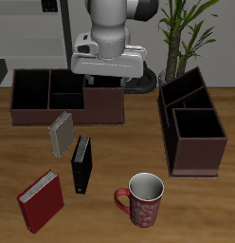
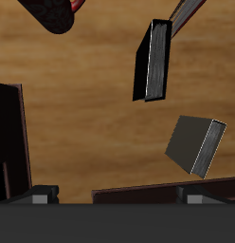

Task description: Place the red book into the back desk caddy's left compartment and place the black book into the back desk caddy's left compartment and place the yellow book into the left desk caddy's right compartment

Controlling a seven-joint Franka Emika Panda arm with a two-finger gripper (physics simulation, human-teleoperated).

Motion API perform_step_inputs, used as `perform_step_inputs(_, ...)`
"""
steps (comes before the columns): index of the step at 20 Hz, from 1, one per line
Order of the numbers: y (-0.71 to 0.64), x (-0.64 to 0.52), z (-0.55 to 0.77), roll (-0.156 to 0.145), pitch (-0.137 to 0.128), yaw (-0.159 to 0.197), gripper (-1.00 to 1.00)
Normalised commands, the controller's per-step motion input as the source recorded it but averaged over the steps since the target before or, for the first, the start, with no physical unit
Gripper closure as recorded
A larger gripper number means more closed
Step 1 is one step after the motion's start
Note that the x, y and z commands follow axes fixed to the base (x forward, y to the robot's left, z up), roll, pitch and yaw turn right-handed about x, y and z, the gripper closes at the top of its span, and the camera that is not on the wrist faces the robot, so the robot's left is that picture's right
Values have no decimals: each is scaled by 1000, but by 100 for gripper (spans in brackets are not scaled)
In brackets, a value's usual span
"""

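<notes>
Gripper point(image 1: 91, 84) hung high over the table near the back desk caddy point(image 1: 34, 106), holding nothing; its fingers showed only as dark stubs in the wrist view, and whether they stood wide or narrow I could not tell. From one side of the exterior view to the other, the red book point(image 1: 41, 200) stood upright near the table's front edge, its long axis running diagonally and its pale page edges along the upper side. Beside it, farther back, the yellow book point(image 1: 61, 134) rested just in front of the back desk caddy, its long axis slightly tilted away from the front-to-back line, page edges pale. Next came the black book point(image 1: 81, 163), its long axis running nearly front to back, just beside the yellow book but apart from it. A red patterned mug point(image 1: 141, 199) stood upright near the front edge. Beyond it the left desk caddy point(image 1: 169, 128) sat with its narrow end toward the front, well apart from the books, and a potted plant point(image 1: 184, 33) rose behind it.
</notes>
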Motion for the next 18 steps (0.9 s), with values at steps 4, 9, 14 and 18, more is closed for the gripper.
perform_step_inputs(4,-98,246,57,-26,-42,11,-100)
perform_step_inputs(9,-90,483,142,-37,-67,38,-100)
perform_step_inputs(14,-30,555,127,12,12,-18,-100)
perform_step_inputs(18,10,561,172,-20,-37,18,-100)
